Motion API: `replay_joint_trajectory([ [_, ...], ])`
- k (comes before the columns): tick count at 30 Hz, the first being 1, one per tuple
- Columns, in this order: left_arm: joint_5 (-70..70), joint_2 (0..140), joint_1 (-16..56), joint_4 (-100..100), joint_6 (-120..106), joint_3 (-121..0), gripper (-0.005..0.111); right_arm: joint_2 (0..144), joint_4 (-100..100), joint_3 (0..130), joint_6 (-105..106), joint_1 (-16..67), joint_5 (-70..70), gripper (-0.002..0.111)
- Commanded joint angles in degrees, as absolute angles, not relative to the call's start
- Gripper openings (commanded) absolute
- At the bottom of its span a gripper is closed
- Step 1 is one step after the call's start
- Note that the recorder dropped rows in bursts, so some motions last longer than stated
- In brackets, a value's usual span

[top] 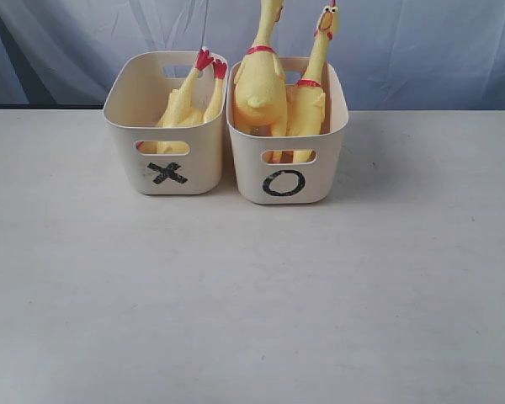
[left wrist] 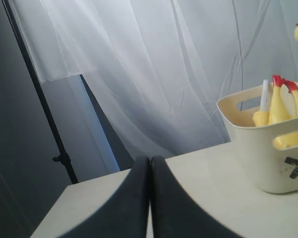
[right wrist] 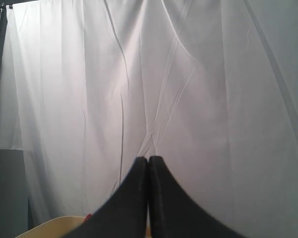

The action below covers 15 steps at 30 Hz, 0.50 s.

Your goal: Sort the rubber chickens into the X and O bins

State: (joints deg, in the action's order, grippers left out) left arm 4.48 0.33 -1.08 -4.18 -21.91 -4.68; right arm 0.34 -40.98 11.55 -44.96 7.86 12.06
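Both closed — left gripper (left wrist: 149,159) and right gripper (right wrist: 148,159) (fingers pressed tip to tip).

Two marks for you to read, both on the front walls of the tubs: a black X (top: 167,173) of two crossed strokes on the left bin (top: 204,164), just under its slot handle (top: 162,146), and a black O (top: 284,183) on the right bin (top: 330,143). Your left wrist view catches only part of the X, at its edge

The pale table (top: 252,303) carries 2 tubs at upper centre: the X bin (top: 199,160) left, seemingly touching the O bin (top: 251,172).
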Motion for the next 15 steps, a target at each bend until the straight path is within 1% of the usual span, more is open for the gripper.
replay_joint_trajectory([
  [1, 3.8, 0.0, -1.0, -3.7, -21.6, -1.8, 0.0, 0.0, -39.6, 11.0, -45.0, 8.0, 12.2, -0.001],
  [3, 3.8, 0.0, -1.0, -3.7, -21.6, -1.0, 0.0, 0.0, -35.8, 10.1, -45.0, 8.0, 12.3, -0.001],
  [7, 3.8, 0.0, -1.0, -3.7, -21.6, 0.0, 0.0, 0.0, -17.2, 5.8, -45.0, 8.0, 12.6, -0.001],
  [11, 3.8, 0.0, -1.0, -3.7, -21.6, 0.0, 0.0, 0.0, -13.6, 0.5, -45.0, 8.0, 12.5, -0.001],
  [13, 4.3, 0.0, -1.0, -3.7, -21.6, 0.0, 0.0, 0.0, -8.7, 0.0, -45.0, 8.0, 12.1, -0.001],
  [15, 4.2, 0.0, -1.0, -3.7, -21.6, 0.0, 0.0, 0.0, -5.5, 0.0, -45.0, 8.0, 6.8, -0.001],
])
